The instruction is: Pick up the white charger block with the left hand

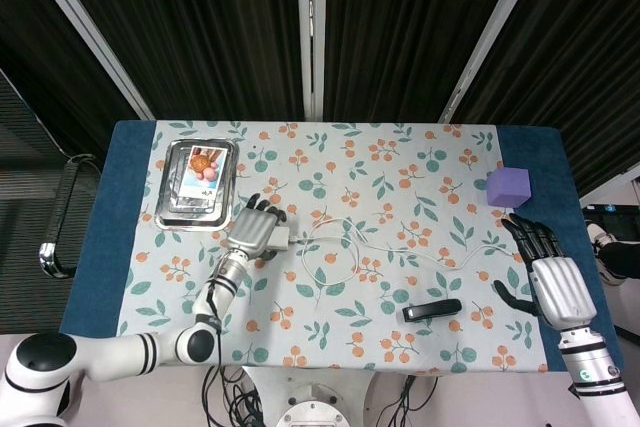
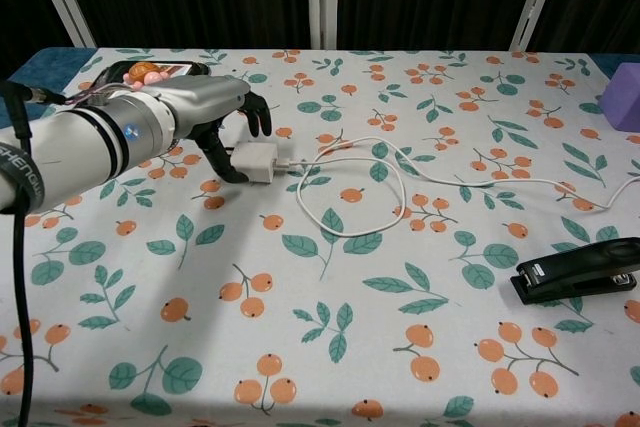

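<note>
White charger block [image 2: 257,160] lies on the floral tabletop [image 2: 330,347], just right of the metal tray [image 1: 170,209], its cable [image 2: 400,172] looping off toward the right. We note the left robot hand [image 2: 215,117] arched at the left edge of the block, thumb down at its near-left side and fingers curving over the far edge. In the head view the left robot hand [image 1: 256,229] covers only the block's left edge. Whether the fingers are closed on the block or only cupped around it, we cannot tell. We judge the reach complete and the grasp either forming or just made. The block sits flat on the cloth, so the lift remains. The right robot hand [image 1: 546,272] rests at the tabletop's right edge, fingers spread, holding nothing, with the black stapler [image 2: 577,270] near it.
</note>
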Controlling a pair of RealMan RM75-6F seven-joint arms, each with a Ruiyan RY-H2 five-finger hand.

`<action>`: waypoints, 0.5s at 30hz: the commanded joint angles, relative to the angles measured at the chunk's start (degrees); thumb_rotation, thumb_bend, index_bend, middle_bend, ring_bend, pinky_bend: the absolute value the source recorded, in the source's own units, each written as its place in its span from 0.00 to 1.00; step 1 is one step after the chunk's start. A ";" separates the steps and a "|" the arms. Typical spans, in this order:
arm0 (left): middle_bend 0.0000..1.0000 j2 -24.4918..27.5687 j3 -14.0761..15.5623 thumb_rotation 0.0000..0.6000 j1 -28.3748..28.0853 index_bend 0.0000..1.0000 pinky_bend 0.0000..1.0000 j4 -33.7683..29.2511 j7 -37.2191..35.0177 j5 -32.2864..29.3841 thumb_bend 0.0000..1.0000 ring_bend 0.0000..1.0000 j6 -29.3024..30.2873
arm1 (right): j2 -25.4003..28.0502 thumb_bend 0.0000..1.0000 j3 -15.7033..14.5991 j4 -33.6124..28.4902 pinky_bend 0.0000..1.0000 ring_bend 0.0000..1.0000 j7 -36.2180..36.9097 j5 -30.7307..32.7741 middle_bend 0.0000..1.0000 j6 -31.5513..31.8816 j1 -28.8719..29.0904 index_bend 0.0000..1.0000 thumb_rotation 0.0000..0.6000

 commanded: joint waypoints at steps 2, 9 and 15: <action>0.31 -0.96 0.65 1.00 -0.41 0.34 0.09 1.39 0.01 0.42 0.21 0.16 1.10 | -0.04 0.24 -0.05 0.14 0.00 0.00 0.16 0.02 0.00 0.04 -0.03 0.00 1.00; 0.33 -1.66 1.25 1.00 -0.77 0.35 0.10 2.52 0.66 -0.98 0.21 0.17 1.29 | -0.02 0.24 -0.19 0.39 0.00 0.00 0.47 0.00 0.00 0.28 -0.23 0.00 1.00; 0.33 -2.05 1.33 1.00 -1.26 0.36 0.10 3.00 0.62 -1.47 0.21 0.18 1.15 | 0.01 0.24 -0.32 0.46 0.00 0.00 0.60 -0.14 0.00 0.47 -0.37 0.00 1.00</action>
